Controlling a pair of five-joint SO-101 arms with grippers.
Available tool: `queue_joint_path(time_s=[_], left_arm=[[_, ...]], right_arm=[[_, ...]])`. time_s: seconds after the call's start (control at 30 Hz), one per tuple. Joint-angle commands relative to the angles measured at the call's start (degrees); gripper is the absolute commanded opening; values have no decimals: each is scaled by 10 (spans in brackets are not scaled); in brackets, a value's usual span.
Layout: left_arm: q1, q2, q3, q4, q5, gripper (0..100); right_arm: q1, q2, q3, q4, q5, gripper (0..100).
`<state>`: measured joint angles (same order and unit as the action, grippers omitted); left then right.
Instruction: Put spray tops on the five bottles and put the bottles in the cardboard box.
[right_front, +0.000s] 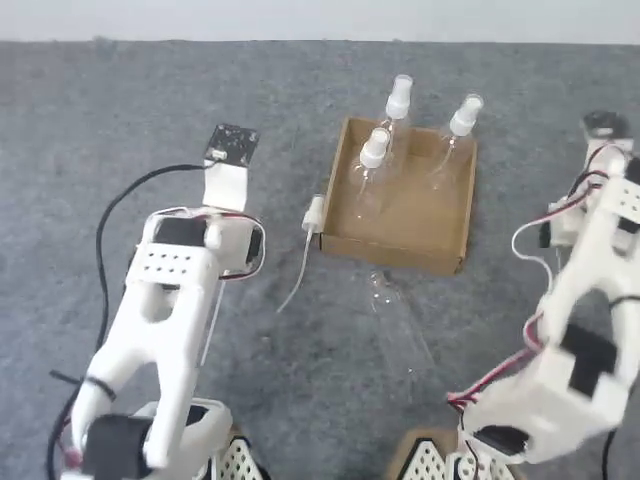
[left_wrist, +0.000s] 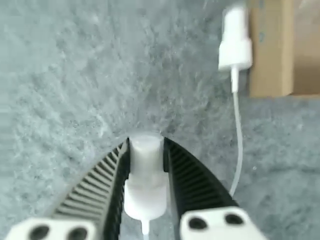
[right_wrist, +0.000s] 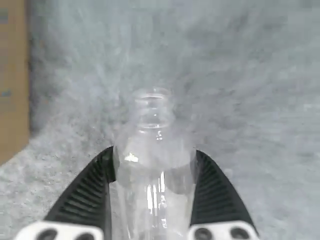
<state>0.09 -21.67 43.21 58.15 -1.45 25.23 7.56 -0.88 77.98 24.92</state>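
Pinching white spray top (left_wrist: 145, 185), clear bottle (right_wrist: 152, 175) uncapped

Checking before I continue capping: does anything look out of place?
One white plastic spray top lies on its side on the grey carpet beside the brown cardboard box, its tube trailing loose. Nothing looks spilled or damaged.

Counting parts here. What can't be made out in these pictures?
Spray top in the left claw: tube cut off by the left wrist view's edge.
Held bottle in the right claw: base, likewise, right wrist view.
Loose bottle before the cardboard box: high view, faint; standing or lying unclear.
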Motion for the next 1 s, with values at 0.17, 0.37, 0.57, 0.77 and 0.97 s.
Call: queue_joint_path(time_s=[0.17, 0.37, 0.57, 0.77, 0.97], left_arm=[[-2, -237, -11, 33, 3, 12], [-2, -348, -70, 93, 2, 12], [-2, -385, -219, 171, 5, 12], [-2, -389, -327, 181, 46, 12], [-2, -389, -359, 145, 123, 12]], right_arm=[[-85, -382, 198, -53, 8, 6], [-265, -542, 266, -50, -55, 6], [-488, -555, 295, -77, -117, 6], [-650, -555, 370, -179, -158, 6], [-712, -561, 483, -324, -165, 6]])
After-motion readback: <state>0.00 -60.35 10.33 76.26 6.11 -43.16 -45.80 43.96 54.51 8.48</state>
